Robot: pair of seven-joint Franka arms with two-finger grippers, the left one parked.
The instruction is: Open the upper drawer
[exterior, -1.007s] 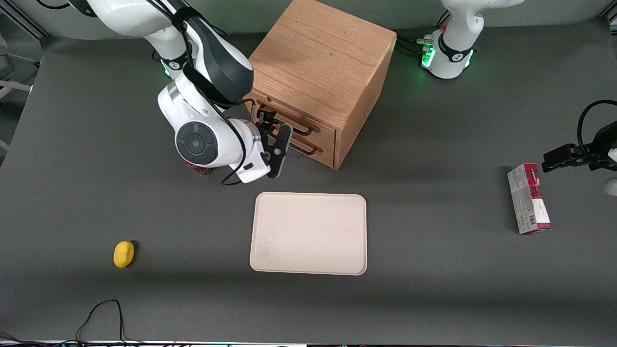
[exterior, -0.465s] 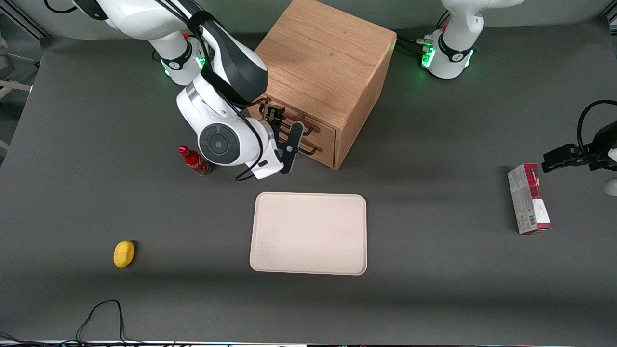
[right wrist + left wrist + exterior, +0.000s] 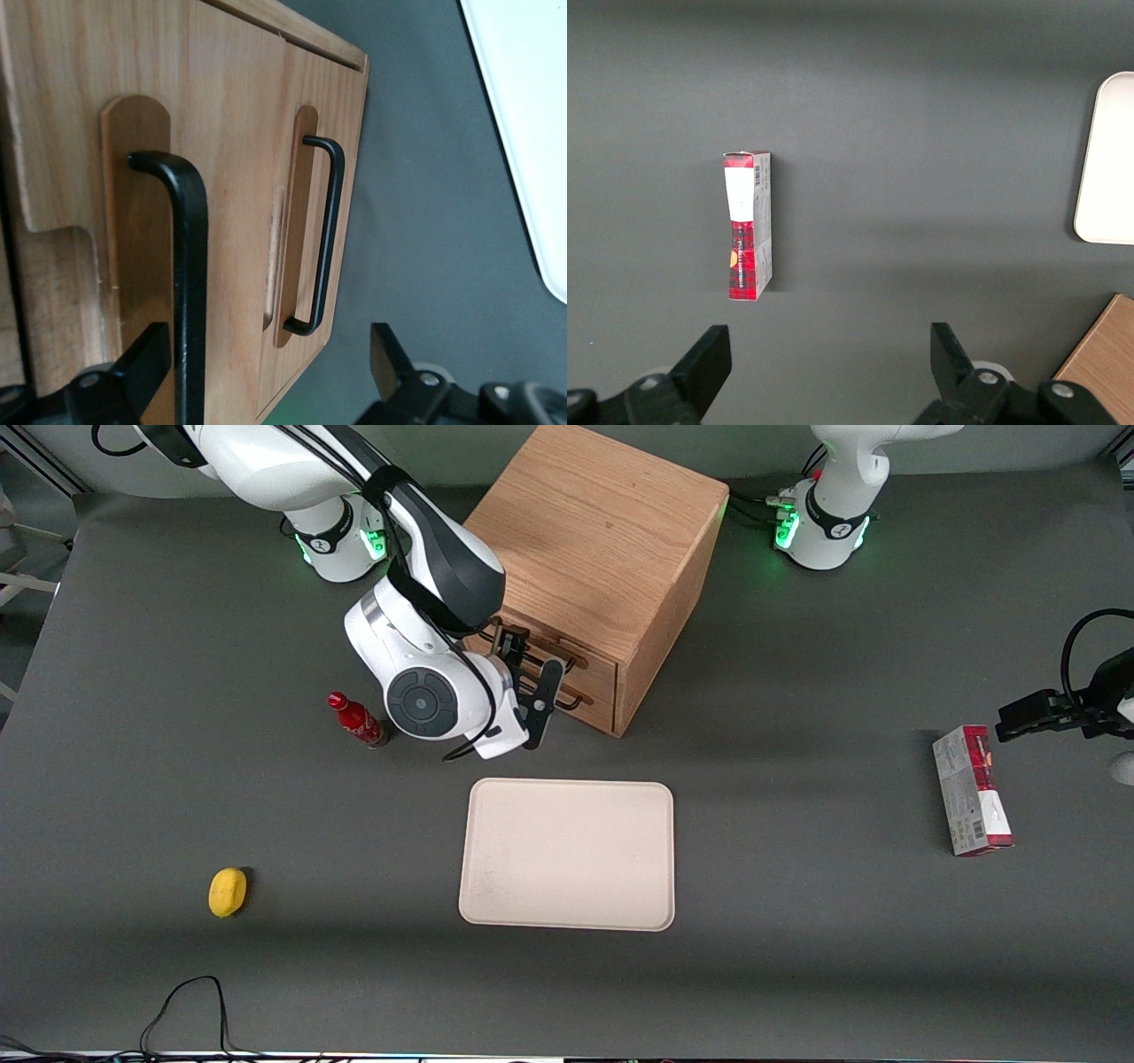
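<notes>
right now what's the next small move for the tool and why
Probably ease the tool forward, then close. Its open fingers sit in front of the oak cabinet's upper drawer, whose long black bar handle runs between them, ungripped, and the drawer looks shut.

The light oak cabinet shows visible grain under a satin finish. Its upper drawer carries a smooth, semi-gloss black metal bar handle. The black two-finger gripper, in front of the drawers, looks like matt plastic. The dark grey table is matt.
</notes>
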